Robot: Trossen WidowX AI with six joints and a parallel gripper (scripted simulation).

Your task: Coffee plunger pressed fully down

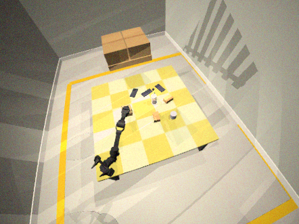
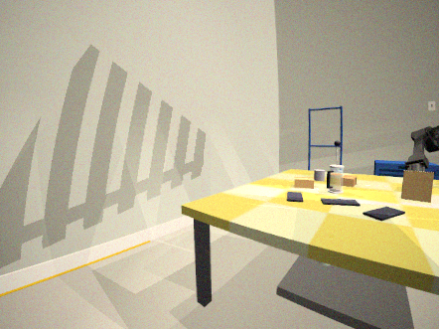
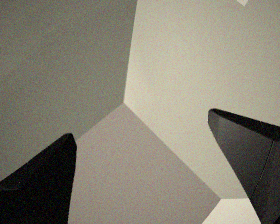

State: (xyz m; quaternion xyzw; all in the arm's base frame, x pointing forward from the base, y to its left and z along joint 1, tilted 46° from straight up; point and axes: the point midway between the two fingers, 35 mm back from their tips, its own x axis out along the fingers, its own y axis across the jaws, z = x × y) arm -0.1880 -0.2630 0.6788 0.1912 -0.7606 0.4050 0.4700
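The coffee press (image 1: 154, 99) (image 2: 336, 182) stands upright on the yellow checked table, a clear body with a pale lid and a dark handle. Its dark plunger knob (image 1: 153, 89) (image 2: 338, 143) stands high above the lid on a thin rod, so the plunger is up. My gripper (image 1: 126, 107) (image 3: 141, 128) is open, its two dark fingers wide apart with nothing between them. It is to the left of the press in the top view, at the table's near left corner, and away from the knob. In the exterior view it is out of frame. The press does not show in the wrist view.
The brown box (image 1: 130, 110) (image 2: 417, 186) stands by the arm's base. Orange-brown blocks (image 1: 168, 99) (image 1: 156, 116) (image 2: 304, 183) and a grey cup (image 1: 173, 115) (image 2: 319, 175) are near the press. Flat dark slabs (image 1: 134, 93) (image 1: 147, 93) (image 2: 383, 213) lie along its far side in the top view.
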